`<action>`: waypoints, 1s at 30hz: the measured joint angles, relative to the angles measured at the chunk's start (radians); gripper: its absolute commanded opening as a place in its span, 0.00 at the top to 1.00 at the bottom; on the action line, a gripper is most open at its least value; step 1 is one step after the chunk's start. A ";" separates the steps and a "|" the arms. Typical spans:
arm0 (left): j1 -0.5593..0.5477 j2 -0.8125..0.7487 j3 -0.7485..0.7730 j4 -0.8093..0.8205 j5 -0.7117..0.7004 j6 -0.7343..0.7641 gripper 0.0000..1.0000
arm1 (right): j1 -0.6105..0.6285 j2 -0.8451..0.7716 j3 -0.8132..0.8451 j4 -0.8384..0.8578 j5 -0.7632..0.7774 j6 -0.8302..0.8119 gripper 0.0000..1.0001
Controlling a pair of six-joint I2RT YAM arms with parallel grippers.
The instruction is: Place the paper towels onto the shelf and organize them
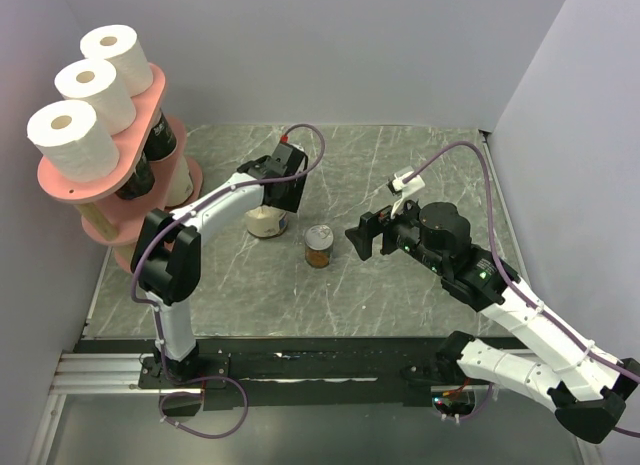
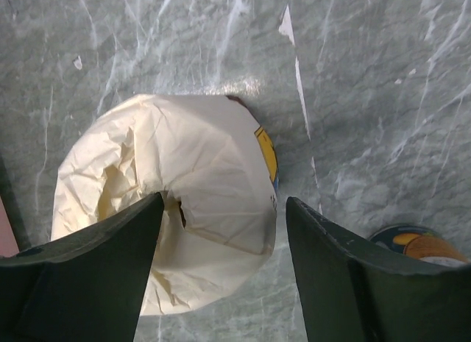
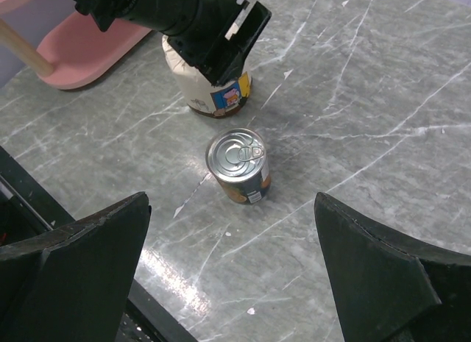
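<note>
A paper towel roll in crinkled cream wrapping (image 2: 184, 180) stands on end on the marble table (image 1: 400, 175). My left gripper (image 2: 224, 202) hangs open right over it. Its left finger (image 2: 110, 261) covers the roll's top near the core hole. Its right finger (image 2: 338, 276) stays just clear of the roll's outer side. In the top view the same gripper (image 1: 275, 207) points down at the roll (image 1: 262, 223). The pink shelf (image 1: 75, 190) at far left carries three white rolls (image 1: 72, 137) on top and black-wrapped rolls (image 1: 160, 137) one tier down. My right gripper (image 1: 362, 235) is open and holds nothing.
A small tin can (image 1: 319, 247) stands upright between the two grippers, just right of the cream roll, and shows below the right gripper (image 3: 232, 198) as the can (image 3: 239, 165). The shelf's pink base (image 3: 88, 44) lies left of the roll. Grey walls close the table in.
</note>
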 measured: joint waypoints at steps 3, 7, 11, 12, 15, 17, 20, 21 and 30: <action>-0.005 0.000 0.000 -0.014 -0.006 -0.001 0.32 | 0.000 0.000 0.000 0.000 -0.001 0.005 0.01; -0.006 0.000 -0.003 -0.016 -0.008 -0.002 0.40 | 0.000 -0.004 0.000 0.000 -0.004 0.011 0.00; -0.007 0.000 -0.017 -0.011 -0.010 -0.015 0.51 | 0.000 -0.024 -0.001 0.000 -0.019 0.021 0.00; -0.007 0.000 -0.017 -0.011 -0.011 -0.017 0.53 | 0.000 -0.031 -0.001 0.000 -0.023 0.022 0.00; -0.008 0.000 -0.018 -0.017 -0.024 -0.020 0.55 | 0.000 -0.047 -0.001 0.001 -0.031 0.025 0.01; -0.008 -0.004 -0.024 -0.020 -0.042 -0.020 0.56 | 0.000 -0.055 0.000 0.001 -0.039 0.024 0.01; -0.008 -0.021 -0.040 -0.046 -0.069 -0.020 0.57 | 0.000 -0.057 0.001 0.000 -0.044 0.023 0.00; -0.008 -0.028 -0.045 -0.060 -0.077 -0.020 0.57 | 0.000 -0.057 0.001 0.000 -0.044 0.023 0.01; -0.006 -0.132 -0.134 -0.145 -0.193 -0.042 0.59 | 0.000 -0.090 -0.004 0.010 -0.049 0.026 0.00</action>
